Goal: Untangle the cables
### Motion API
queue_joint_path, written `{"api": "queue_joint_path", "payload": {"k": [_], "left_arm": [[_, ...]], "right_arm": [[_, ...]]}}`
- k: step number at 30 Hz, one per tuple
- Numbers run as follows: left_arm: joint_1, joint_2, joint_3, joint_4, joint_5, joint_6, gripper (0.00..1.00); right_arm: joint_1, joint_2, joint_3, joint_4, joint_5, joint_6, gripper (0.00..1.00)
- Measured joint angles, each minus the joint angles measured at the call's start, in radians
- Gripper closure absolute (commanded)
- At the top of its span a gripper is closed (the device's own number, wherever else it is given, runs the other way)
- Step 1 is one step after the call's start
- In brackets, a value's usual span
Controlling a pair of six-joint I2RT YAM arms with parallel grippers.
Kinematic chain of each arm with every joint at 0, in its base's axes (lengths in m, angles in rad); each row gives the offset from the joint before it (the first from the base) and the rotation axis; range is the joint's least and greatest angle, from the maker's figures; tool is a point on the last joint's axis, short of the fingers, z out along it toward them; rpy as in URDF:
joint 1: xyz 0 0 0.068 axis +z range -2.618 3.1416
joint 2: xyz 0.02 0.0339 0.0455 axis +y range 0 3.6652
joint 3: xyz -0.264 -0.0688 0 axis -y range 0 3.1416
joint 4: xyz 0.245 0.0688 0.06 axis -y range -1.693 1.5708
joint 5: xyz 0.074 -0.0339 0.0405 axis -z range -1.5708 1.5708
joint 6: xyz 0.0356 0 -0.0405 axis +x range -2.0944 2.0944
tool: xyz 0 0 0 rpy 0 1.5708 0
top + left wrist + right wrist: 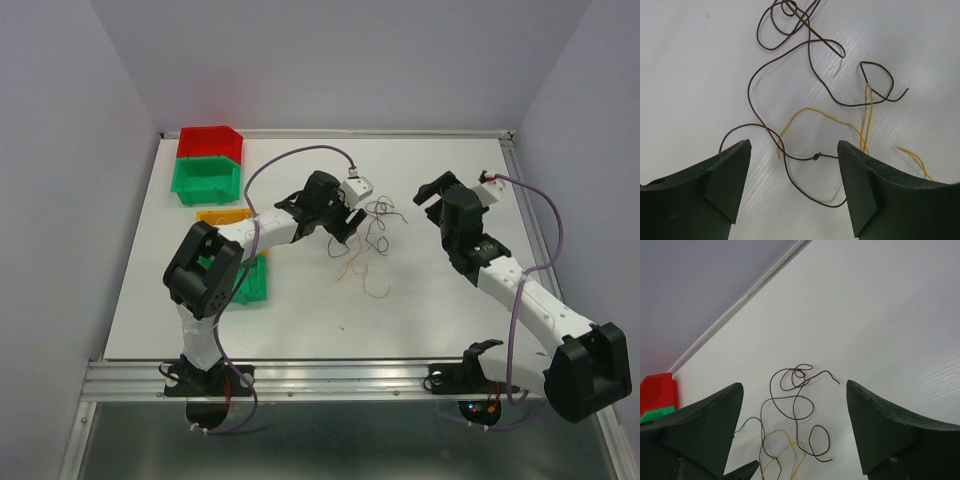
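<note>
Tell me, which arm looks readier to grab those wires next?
Left, probably: its open jaws hang low, straddling a brown wire. The right arm sits farther off.

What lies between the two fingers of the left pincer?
In the left wrist view, a thin brown wire with a small knot crosses the gap of the open left pincer, beside a yellow wire end, both on the white table.

A lab test cell: white table (430,300), plain walls (60,150), plastic bins (210,142).
</note>
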Motion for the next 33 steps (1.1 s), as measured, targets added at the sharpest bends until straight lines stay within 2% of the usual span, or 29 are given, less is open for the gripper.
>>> {"api": "queue_joint_path", "payload": {"k": [9,13,23,26,33], "left_arm": [[0.027,-0.162,-0.107,0.093,-0.069,-0.045,0.14],[0.031,-0.226,-0.140,0.122,-0.026,-0.046,0.14],[-0.036,-0.198,-0.143,0.118,0.053,-0.013,0.16],[-0.058,-0.173,-0.143,0.113,0.054,-0.005,0.21],[-0.075,-0.066,-0.128,0.073,0.039,0.008,0.44]], "right_arm": [[0.000,0.003,-0.011,0.008,-0.010,0.000,0.12],[0.000,0.003,-0.011,0.017,-0.015,-0.001,0.12],[0.000,0.003,-0.011,0.020,-0.028,-0.002,0.12],[0.000,0.003,-0.011,0.022,-0.030,-0.002,0.12],[0.000,0.003,-0.011,0.025,-0.030,-0.002,0.12]]}}
